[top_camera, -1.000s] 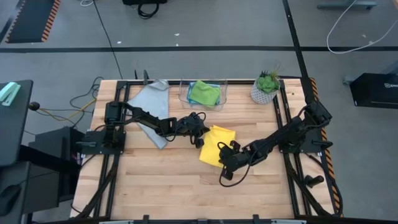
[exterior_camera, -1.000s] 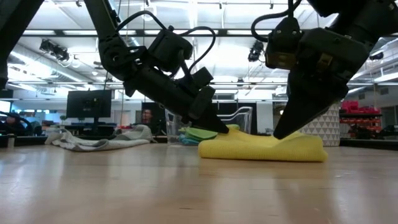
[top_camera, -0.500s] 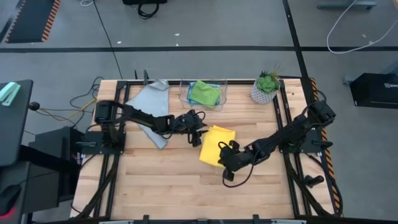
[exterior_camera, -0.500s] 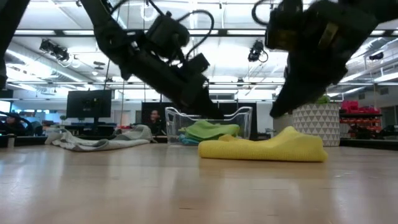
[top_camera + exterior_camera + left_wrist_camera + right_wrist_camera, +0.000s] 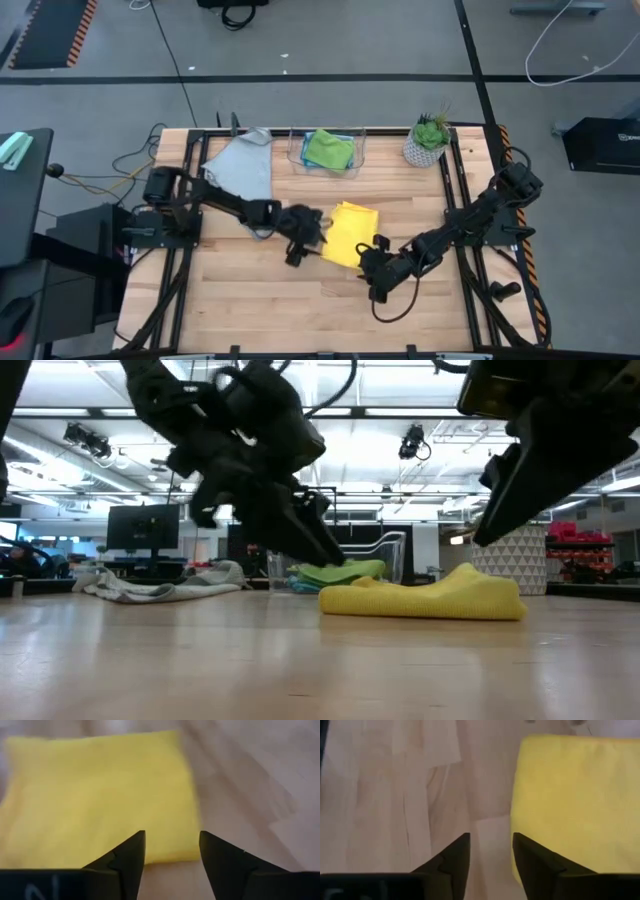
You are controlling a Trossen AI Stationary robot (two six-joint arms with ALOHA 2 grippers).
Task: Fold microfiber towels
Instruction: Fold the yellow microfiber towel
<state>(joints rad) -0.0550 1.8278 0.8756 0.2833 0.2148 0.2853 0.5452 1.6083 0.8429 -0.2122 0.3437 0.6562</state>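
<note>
The yellow towel (image 5: 350, 232) lies folded into a small rectangle, flat on the wooden table's middle, and also shows in the low view (image 5: 425, 598). My left gripper (image 5: 314, 240) hovers open just off the towel's left edge, and the towel (image 5: 95, 795) lies ahead of its fingers. My right gripper (image 5: 372, 256) hovers open off the towel's near right corner (image 5: 530, 750). In the low view both grippers, left (image 5: 335, 555) and right (image 5: 482, 540), hang clear above the towel. A grey towel (image 5: 245, 170) lies spread at the back left.
A clear bin (image 5: 357, 152) at the back middle holds a folded green towel (image 5: 328, 148) on a light blue one (image 5: 346, 137). A potted plant (image 5: 428, 143) stands at the back right. Bare wood (image 5: 300, 300) stretches along the near side.
Both grippers have let go of the yellow towel and risen off it. The left one has drawn toward the near edge along the towel's left side. The right one has backed toward the near right. The towel stays folded where it lay.
</note>
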